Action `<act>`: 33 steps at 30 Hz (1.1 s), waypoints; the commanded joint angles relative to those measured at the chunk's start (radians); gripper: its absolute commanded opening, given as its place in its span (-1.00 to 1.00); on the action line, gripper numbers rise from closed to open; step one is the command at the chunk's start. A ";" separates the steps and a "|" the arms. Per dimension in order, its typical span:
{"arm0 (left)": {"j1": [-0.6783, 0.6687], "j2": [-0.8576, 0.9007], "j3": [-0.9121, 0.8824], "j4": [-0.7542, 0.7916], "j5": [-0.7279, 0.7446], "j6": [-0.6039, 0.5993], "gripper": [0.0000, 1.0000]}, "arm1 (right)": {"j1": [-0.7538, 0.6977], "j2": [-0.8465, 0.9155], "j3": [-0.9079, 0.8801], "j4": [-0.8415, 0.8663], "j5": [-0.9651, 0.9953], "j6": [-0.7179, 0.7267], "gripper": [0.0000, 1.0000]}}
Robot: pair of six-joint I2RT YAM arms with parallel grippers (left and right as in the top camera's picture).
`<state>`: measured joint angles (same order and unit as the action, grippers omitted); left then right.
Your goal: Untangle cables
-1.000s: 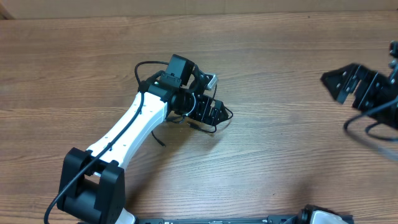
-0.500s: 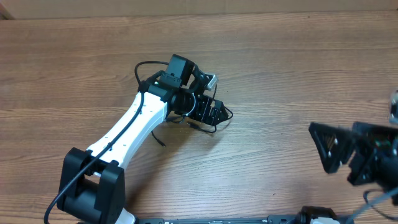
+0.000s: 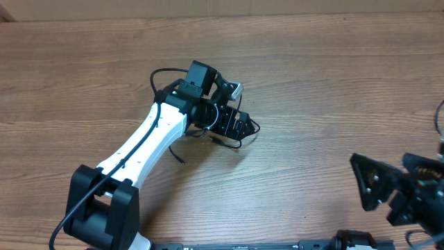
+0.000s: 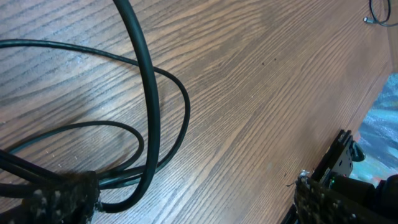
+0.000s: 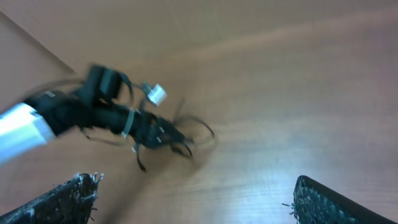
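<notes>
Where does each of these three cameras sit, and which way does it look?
Overhead: fixed above the brown wood-grain table, looking straight down; shows the white-and-black left arm, left tool over thin black cables, right tool lower right.
Left wrist: on the left arm, looking low across the table at looping cables; own finger pads in bottom corners.
Right wrist: on the right arm, facing the left arm and cables, blurred; own fingers in bottom corners.
Shared: all three see the cables.
</notes>
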<state>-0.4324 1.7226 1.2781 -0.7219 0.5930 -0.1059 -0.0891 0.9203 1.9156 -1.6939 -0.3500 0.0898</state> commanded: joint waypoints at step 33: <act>0.047 0.039 0.054 0.122 0.083 -0.014 0.99 | 0.007 0.301 -1.209 0.834 -0.396 0.284 1.00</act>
<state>-0.3351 1.7256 1.3598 -0.6125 0.6437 -0.1066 -0.0891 1.2209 0.7116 -0.8726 -0.7288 0.3698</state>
